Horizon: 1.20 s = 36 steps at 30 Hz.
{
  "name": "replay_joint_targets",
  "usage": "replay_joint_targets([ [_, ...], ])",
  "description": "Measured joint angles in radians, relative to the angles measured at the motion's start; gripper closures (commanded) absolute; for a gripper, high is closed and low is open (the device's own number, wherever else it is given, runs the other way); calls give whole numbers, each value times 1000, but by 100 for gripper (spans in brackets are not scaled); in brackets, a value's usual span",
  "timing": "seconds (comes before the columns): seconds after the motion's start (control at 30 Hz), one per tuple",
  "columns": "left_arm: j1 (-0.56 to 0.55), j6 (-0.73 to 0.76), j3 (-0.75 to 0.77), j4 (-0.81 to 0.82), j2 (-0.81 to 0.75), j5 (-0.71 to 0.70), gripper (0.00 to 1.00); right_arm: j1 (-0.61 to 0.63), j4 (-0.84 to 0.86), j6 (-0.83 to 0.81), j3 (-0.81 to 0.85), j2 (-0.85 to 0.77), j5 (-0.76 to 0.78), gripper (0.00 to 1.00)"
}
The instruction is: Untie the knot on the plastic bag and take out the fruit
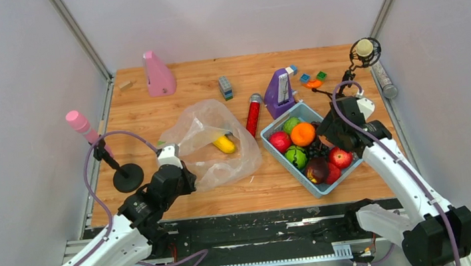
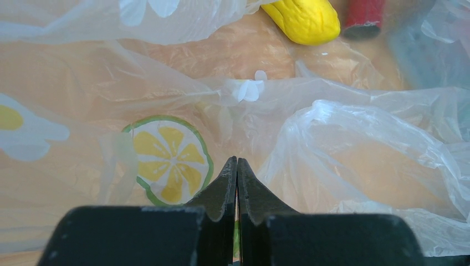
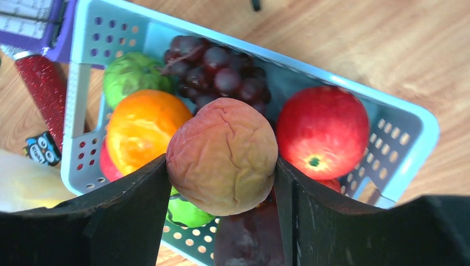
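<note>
The plastic bag (image 1: 223, 168) lies open and crumpled on the wood left of the blue tray (image 1: 293, 167); no knot shows. A yellow banana (image 1: 224, 144) lies inside it, also visible at the top of the left wrist view (image 2: 305, 19). My left gripper (image 1: 176, 163) is at the bag's near left edge, its jaws closed (image 2: 237, 160) with film (image 2: 360, 144) around and between them. My right gripper (image 1: 330, 132) is shut on the peach-coloured round fruit (image 3: 221, 155) and holds it just above the tray (image 3: 388, 100). The orange piece (image 3: 144, 127) lies in the tray.
The tray also holds red apples (image 3: 321, 130), dark grapes (image 3: 216, 75) and green fruits (image 1: 296, 157). A red glitter cylinder (image 1: 253, 114) and a purple object (image 1: 280, 92) stand between bag and tray. A black stand (image 1: 127, 177) is at the left, a pink object (image 1: 159, 75) at the back.
</note>
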Motion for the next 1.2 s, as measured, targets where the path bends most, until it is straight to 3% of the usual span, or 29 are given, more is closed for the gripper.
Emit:
replay_joint_targets([
  [0.3, 0, 2, 3, -2, 1, 2, 94, -98, -36, 115, -117, -58, 23, 29],
  [0.47, 0, 2, 3, -2, 1, 2, 92, -111, -21, 145, -138, -19, 23, 12],
  [0.63, 0, 7, 14, -7, 2, 1, 82, -111, -25, 145, -143, -19, 22, 0],
  [0.93, 0, 21, 55, -20, 3, 1, 63, -111, -108, 109, -50, -26, 12, 0],
  [1.2, 0, 47, 130, -28, 5, -14, 59, -101, -139, -31, 105, -71, -89, 0],
])
